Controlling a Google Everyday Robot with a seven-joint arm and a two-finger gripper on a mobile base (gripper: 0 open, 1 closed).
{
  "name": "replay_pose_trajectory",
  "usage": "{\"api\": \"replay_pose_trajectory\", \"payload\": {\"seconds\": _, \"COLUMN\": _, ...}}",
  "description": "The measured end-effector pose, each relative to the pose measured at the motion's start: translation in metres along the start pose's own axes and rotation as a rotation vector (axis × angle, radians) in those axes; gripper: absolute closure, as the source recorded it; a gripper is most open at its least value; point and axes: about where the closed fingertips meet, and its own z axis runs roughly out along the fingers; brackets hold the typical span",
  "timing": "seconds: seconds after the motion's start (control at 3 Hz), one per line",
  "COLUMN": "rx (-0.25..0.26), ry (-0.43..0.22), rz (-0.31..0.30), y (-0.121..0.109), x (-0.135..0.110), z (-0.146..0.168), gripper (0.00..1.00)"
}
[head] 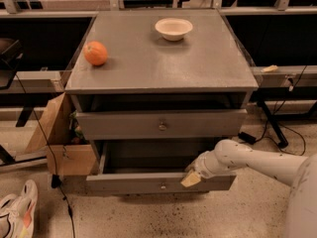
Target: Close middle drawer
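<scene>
hand [192,178] at middle drawer [129,183] front rim, arm [262,163] cut off right

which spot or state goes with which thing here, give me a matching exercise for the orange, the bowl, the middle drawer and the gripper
Things:
1. orange
2. bowl
3. middle drawer
4. gripper

Places or states:
A. pulled far out of the cabinet
B. at the open drawer's front panel, right of its knob
C. on the cabinet top, left side
D. on the cabinet top, near the far edge

Pairs: 1-C, 2-D, 3-A, 4-B
</scene>
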Motion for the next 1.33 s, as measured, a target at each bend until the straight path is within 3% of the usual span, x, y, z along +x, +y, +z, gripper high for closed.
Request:
{"api": "replay_pose_trajectory", "payload": {"seconds": 0.67, "rx": 0.002, "ry": 0.002, "rz": -0.002, "y": 0.002, "x": -0.003, "z": 0.0, "gripper": 0.15}}
{"api": "replay_pose_trajectory", "payload": {"seconds": 1.0, "rx": 0.031, "ry": 0.027, "rz": 0.032, "y": -0.014, "x": 0.002, "z": -0.006, "gripper": 0.0}}
{"api": "replay_pose_trajectory", "payload": {"seconds": 1.33, "rx": 0.063, "ry": 0.042, "rz": 0.068, "y": -0.027, "x": 0.006, "z": -0.012, "gripper": 0.0}}
